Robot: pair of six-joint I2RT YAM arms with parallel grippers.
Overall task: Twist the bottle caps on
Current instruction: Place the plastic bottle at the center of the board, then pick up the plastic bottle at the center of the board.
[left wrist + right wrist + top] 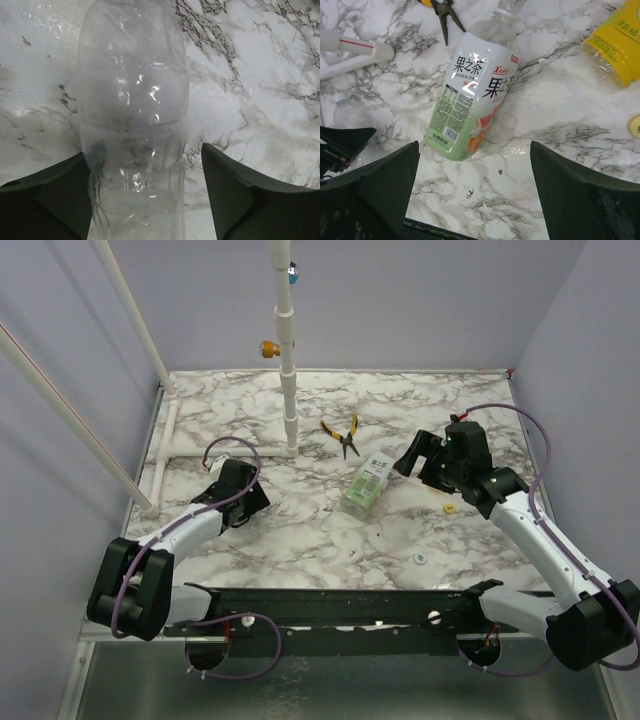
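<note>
Top external view, starting from the arms' end of the marble table (300,540): closest in, a whitish cap (420,559) lies loose by the right arm. A little beyond it lies a yellow cap (450,507). Both sit flat on the table, on no bottle.

Next out, the left gripper (142,150) is low over the left side. Its wrist camera shows a clear unlabelled bottle (132,100) lying lengthwise between the fingers. The jaws stand fairly wide, with bare table showing between the bottle and the finger (250,200) on the right of that view. The other side is hidden behind the plastic, so I can't tell whether it touches there.

Across the table, the right gripper (475,145) hangs with its jaws spread wide, gripping nothing. Ahead of it the labelled bottle (470,95) lies on its side mid-table, green-and-white wrapper up, neck open and pointing away. A yellow bottle (617,40) lies well apart from it.

Farther on, yellow-handled pliers (343,436) rest just past the labelled bottle's neck. A white pipe stand (287,350) rises at the back.
</note>
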